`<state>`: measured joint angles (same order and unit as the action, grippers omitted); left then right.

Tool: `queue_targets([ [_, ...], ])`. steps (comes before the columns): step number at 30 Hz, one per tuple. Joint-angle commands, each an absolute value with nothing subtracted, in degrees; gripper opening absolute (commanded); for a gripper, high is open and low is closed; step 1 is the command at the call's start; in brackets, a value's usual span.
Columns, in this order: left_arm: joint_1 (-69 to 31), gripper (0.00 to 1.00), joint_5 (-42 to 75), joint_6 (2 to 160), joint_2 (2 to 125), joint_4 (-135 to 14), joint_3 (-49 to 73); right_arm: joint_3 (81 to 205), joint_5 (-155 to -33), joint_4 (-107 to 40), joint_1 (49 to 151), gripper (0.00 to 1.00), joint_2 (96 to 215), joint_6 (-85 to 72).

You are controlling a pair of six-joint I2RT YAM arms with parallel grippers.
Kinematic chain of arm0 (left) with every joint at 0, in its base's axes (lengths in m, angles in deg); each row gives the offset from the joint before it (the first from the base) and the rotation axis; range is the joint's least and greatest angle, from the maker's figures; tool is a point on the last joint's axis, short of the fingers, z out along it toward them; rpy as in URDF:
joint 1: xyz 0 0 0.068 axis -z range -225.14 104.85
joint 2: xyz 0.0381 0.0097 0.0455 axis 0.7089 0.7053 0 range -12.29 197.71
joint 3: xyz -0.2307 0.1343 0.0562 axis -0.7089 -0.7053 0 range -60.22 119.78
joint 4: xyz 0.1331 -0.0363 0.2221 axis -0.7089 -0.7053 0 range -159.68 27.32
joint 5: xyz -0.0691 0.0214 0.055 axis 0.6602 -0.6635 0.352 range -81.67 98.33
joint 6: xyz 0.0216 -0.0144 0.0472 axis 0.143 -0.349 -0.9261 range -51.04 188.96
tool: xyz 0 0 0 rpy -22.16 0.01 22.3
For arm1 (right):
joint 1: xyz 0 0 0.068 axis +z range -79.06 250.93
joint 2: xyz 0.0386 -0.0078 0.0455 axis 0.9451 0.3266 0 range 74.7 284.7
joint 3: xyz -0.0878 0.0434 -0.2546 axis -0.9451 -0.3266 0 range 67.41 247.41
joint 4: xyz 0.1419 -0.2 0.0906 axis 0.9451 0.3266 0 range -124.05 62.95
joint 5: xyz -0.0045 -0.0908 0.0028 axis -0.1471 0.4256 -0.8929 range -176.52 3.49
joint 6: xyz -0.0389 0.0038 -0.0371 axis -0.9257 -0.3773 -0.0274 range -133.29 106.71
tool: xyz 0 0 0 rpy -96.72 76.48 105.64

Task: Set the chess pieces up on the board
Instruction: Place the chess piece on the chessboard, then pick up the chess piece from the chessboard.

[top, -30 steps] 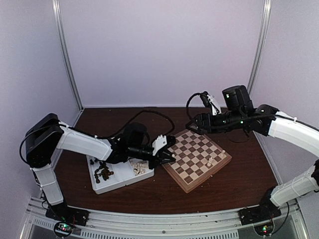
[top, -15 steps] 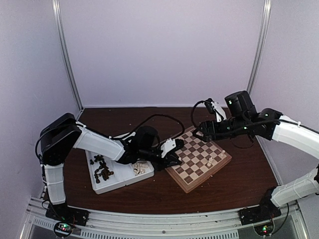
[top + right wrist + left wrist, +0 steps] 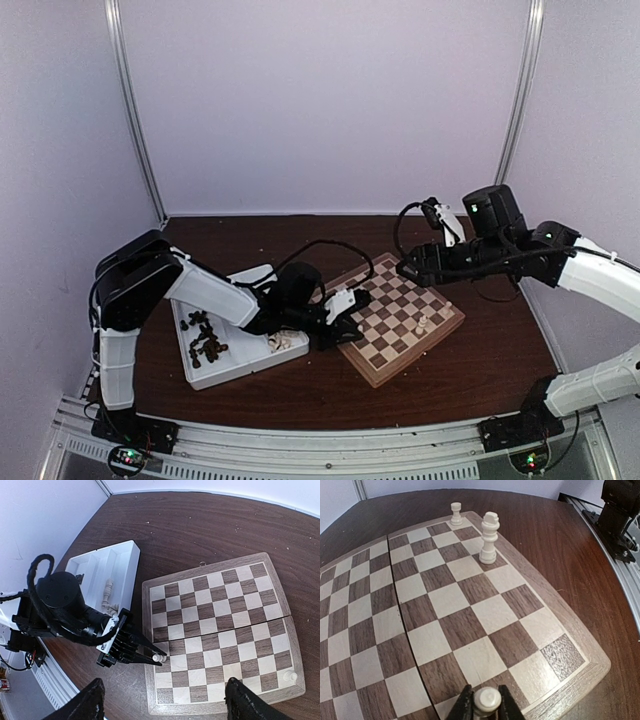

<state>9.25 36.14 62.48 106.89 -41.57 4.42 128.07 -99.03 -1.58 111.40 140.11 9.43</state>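
Left gripper (image 3: 486,706) has brought a cream piece (image 3: 486,698) to the board (image 3: 445,610) edge

top view looks down from behind; both wrist views share the board (image 3: 470,605), left close, right high.

Reaches low and rightward with the left arm (image 3: 205,292), elbow bent, left gripper (image 3: 486,704) just opening around a cream-white piece (image 3: 159,657). Holds the right arm (image 3: 590,268) raised and stretched leftward, wrist tipped down, right gripper (image 3: 170,702) spread wide, 2 fingers far apart.
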Motion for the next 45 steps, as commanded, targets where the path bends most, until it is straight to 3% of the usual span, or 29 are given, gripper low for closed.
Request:
queue_targets([
  [1,9.4,0.23,36.1,63.0,106.5,-39.9,5.2,128.0,-98.0,-1.0,111.2,0.82,140.7,10.0],
  [9,9.3,0.62,31.1,63.7,98.1,-36.2,-0.8,127.2,-99.4,0.5,111.2,0.72,141.3,10.1],
  [24,3.2,0.67,21.9,71.8,76.2,-45.6,-12.0,131.7,-96.1,3.0,116.1,0.64,151.3,8.1],
  [25,2.5,0.69,21.0,73.0,74.9,-47.0,-12.2,132.4,-95.6,3.3,116.6,0.64,152.5,7.8],
  [29,0.5,0.97,16.6,75.4,70.6,-50.7,-13.7,135.4,-93.0,4.6,119.3,0.64,157.3,7.0],
  [39,-1.9,0.98,4.0,86.1,65.2,-67.2,-11.3,143.0,-87.6,8.5,123.9,0.61,167.6,4.9],
  [45,-2.0,0.98,1.4,87.4,61.9,-67.3,-13.7,146.7,-85.2,11.3,125.8,0.57,172.9,4.0],
])
